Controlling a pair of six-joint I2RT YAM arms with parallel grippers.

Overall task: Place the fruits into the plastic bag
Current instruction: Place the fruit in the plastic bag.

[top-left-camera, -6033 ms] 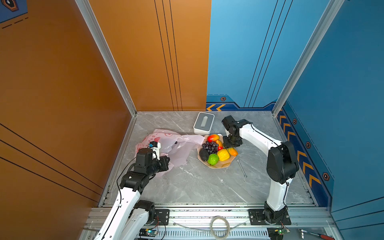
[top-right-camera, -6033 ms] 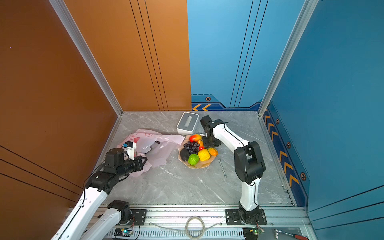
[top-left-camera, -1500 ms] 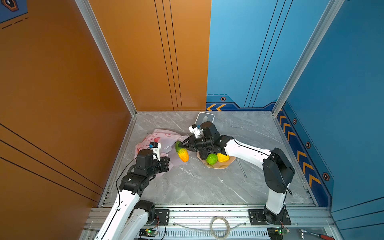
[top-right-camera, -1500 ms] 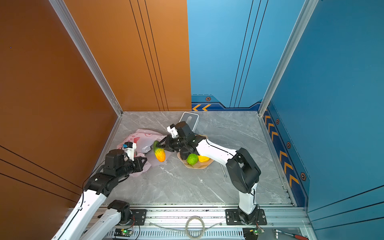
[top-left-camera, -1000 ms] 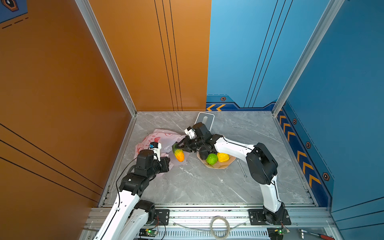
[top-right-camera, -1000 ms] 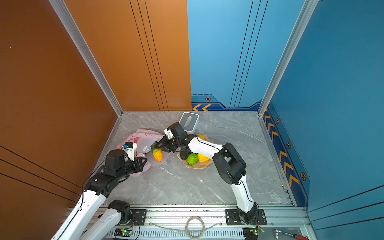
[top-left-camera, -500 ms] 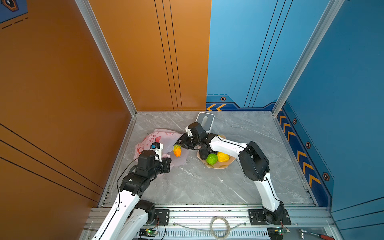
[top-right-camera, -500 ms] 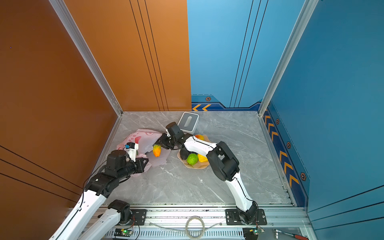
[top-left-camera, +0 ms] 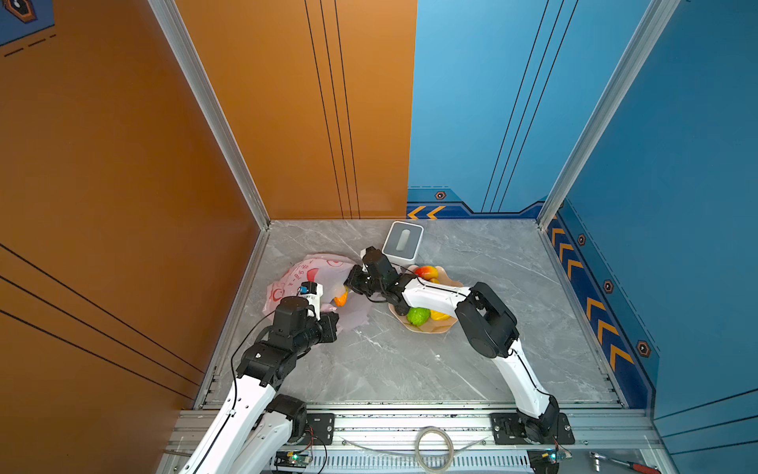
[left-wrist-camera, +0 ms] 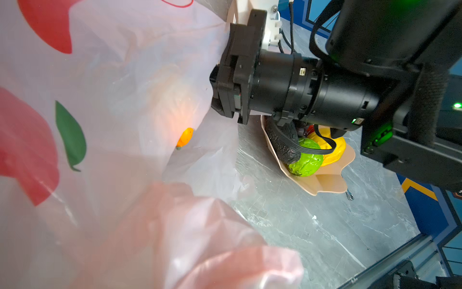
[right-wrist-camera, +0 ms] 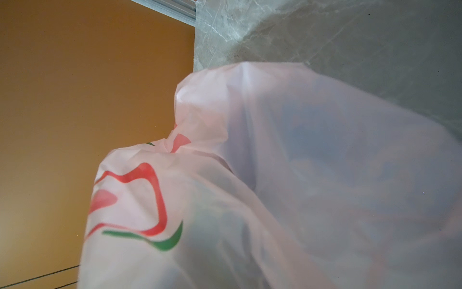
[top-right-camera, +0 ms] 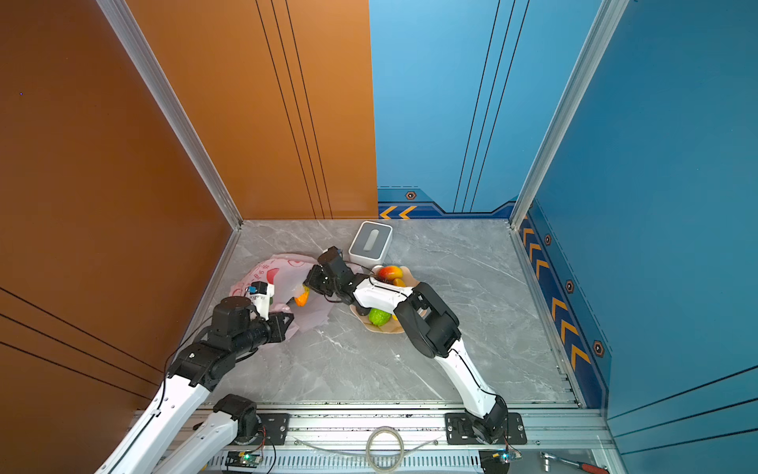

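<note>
Pinching orange fruit [top-left-camera: 341,296]: right gripper [top-left-camera: 347,290] | left gripper [top-left-camera: 334,322] closed on plastic bag [top-left-camera: 313,266]

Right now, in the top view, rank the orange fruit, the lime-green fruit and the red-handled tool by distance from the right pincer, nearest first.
1. orange fruit: at the right pincer's tips, by the plastic bag's mouth.
2. lime-green fruit: on the plate.
3. red-handled tool: at the front rail's right end.

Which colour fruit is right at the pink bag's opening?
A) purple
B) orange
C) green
B: the orange fruit is at the plastic bag mouth, at the tip of the right end effector; the lime-green fruit is on the plate.
</note>
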